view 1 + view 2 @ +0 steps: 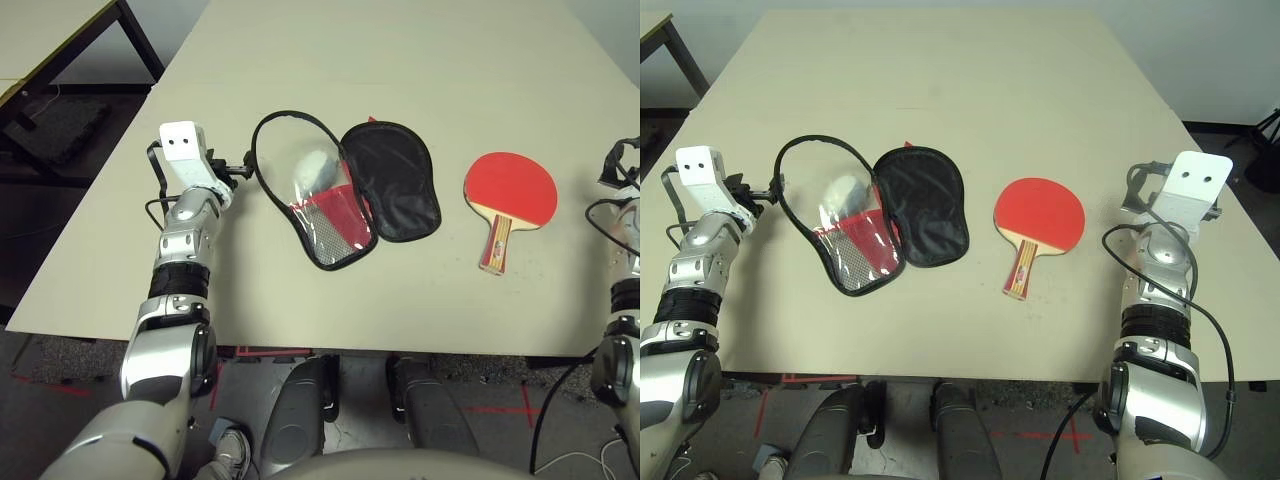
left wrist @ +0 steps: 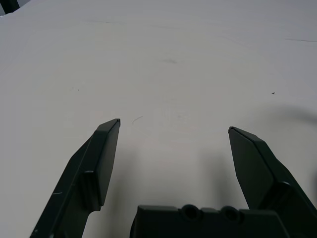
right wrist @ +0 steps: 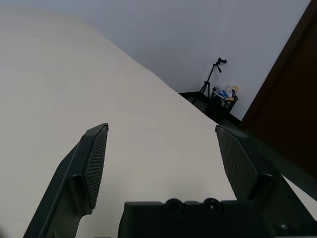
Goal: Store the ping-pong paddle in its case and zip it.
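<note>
The case [image 1: 392, 182] lies unzipped and spread flat at the table's middle left. Its black lining faces up on the right half and a clear plastic pocket [image 1: 325, 215] on the left half. To its right, apart from it, lies the ping-pong paddle [image 1: 511, 187], red face up, with its handle [image 1: 495, 247] pointing toward the front edge. My left gripper [image 2: 173, 126] stands open over bare table just left of the case's zipper edge, holding nothing. My right gripper [image 3: 161, 129] is open and empty at the table's right side, well right of the paddle.
A small grey-white wad [image 1: 315, 167] sits in the case's pocket half. A second table [image 1: 45, 45] stands off to the far left. Beyond the table's right end are a tripod [image 3: 214, 74] and a bin [image 3: 223, 101]. Black cables [image 1: 1205, 310] hang along my right forearm.
</note>
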Controlling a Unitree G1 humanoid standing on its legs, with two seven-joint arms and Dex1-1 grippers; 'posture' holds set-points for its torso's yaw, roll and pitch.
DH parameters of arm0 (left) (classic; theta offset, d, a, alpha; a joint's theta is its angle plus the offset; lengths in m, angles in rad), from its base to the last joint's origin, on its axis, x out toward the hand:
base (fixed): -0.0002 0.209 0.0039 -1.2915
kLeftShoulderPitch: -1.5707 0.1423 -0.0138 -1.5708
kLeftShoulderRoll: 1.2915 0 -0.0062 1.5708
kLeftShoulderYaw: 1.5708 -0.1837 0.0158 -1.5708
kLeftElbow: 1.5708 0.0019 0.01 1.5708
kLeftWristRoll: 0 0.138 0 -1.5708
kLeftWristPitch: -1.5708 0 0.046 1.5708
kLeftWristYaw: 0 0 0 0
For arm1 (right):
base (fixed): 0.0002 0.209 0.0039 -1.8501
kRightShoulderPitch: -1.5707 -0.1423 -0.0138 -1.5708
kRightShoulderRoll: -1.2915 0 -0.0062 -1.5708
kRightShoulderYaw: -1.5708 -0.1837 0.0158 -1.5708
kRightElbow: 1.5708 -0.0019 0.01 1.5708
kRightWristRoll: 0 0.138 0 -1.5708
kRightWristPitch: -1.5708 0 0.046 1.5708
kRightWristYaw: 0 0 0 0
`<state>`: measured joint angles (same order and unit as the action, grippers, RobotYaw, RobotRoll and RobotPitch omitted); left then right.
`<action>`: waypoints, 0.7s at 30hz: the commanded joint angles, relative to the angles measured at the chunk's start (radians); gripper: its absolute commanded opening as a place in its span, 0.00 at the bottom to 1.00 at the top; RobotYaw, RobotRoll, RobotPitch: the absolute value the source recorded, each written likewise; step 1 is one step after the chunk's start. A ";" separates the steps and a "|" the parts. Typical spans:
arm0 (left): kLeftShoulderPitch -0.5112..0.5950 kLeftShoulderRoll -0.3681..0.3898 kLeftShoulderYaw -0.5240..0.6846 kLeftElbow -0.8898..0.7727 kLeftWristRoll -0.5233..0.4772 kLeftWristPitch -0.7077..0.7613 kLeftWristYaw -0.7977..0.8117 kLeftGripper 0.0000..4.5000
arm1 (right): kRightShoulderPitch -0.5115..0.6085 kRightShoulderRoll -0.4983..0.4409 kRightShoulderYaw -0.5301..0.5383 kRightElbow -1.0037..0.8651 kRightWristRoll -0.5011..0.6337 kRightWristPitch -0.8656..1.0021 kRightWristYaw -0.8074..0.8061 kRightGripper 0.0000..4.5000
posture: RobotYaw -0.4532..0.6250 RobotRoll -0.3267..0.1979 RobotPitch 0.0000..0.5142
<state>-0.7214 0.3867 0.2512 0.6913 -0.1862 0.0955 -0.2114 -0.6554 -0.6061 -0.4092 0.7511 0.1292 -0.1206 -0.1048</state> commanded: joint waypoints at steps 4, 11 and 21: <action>0.014 -0.009 -0.002 0.016 0.005 -0.002 0.003 1.00 | 0.020 0.015 -0.026 -0.013 0.032 -0.004 -0.008 0.99 | 0.43 0.62 0.36; -0.130 0.094 -0.004 0.140 0.017 -0.018 -0.087 1.00 | -0.002 -0.038 -0.028 -0.133 0.087 0.232 0.049 0.99 | 0.39 0.62 0.34; -0.487 0.229 -0.150 0.403 0.108 -0.045 -0.517 1.00 | -0.029 -0.137 -0.052 -0.743 0.348 1.496 0.114 0.99 | 0.31 0.62 0.29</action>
<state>-1.1686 0.6181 0.1381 1.0674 -0.1117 0.0498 -0.6505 -0.6672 -0.7331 -0.4471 0.0969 0.4260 1.1146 -0.0013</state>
